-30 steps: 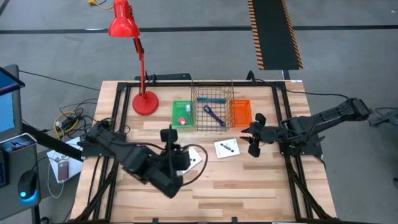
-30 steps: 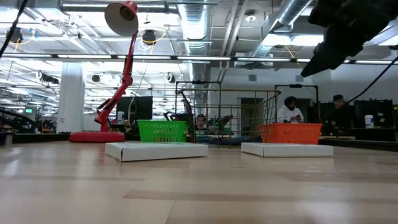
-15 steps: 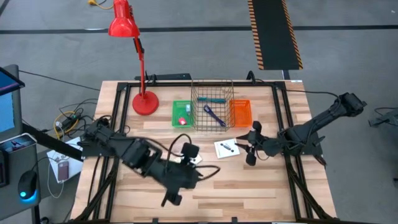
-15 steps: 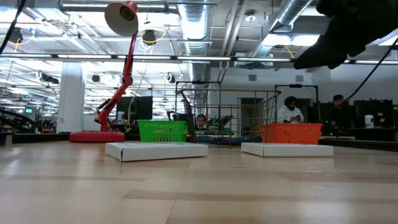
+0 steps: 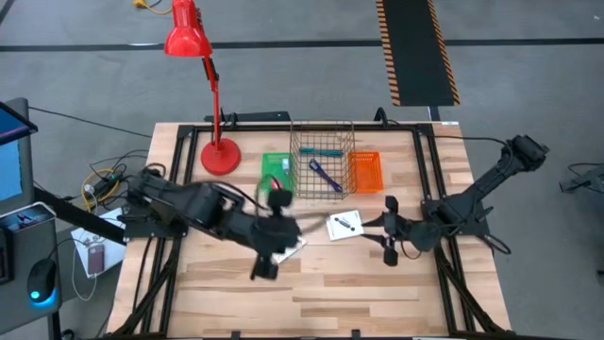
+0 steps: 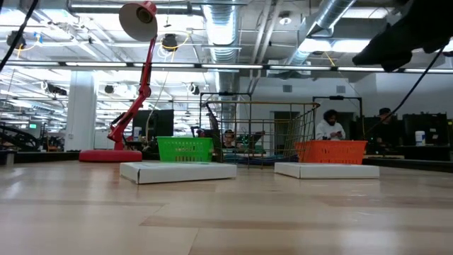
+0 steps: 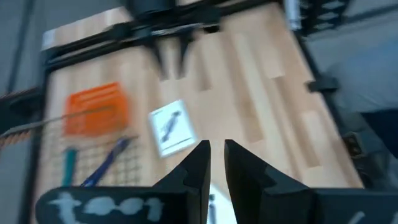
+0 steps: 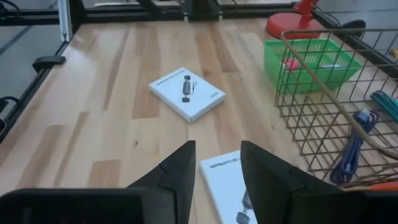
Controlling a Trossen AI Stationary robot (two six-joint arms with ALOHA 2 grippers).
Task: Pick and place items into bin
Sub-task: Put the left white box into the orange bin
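Two thin white boxes printed with a dark device lie flat on the wooden table: the left box (image 8: 186,93) and the right box (image 5: 344,224). The wire bin (image 5: 321,170) holds a teal cable bundle and a blue-purple strap (image 8: 354,149). A small red block (image 8: 289,62) sits in the green basket (image 5: 276,172). My left gripper (image 5: 291,231) hovers over the left box, pointing toward the table's right, with a narrow gap between its fingers (image 7: 199,163). My right gripper (image 5: 382,229) is open, just right of the right box (image 8: 227,180), pointing left.
An orange basket (image 5: 365,170) stands right of the wire bin, and a red desk lamp has its base (image 5: 220,156) at the far left. A black frame runs along the table's edges (image 5: 429,179). Bare wood lies toward the near edge. People show in the room beyond (image 6: 329,124).
My left arm has swung round above the left box, its wrist turning toward the right. My right gripper has moved toward the near edge, from beside the orange basket to beside the right box.
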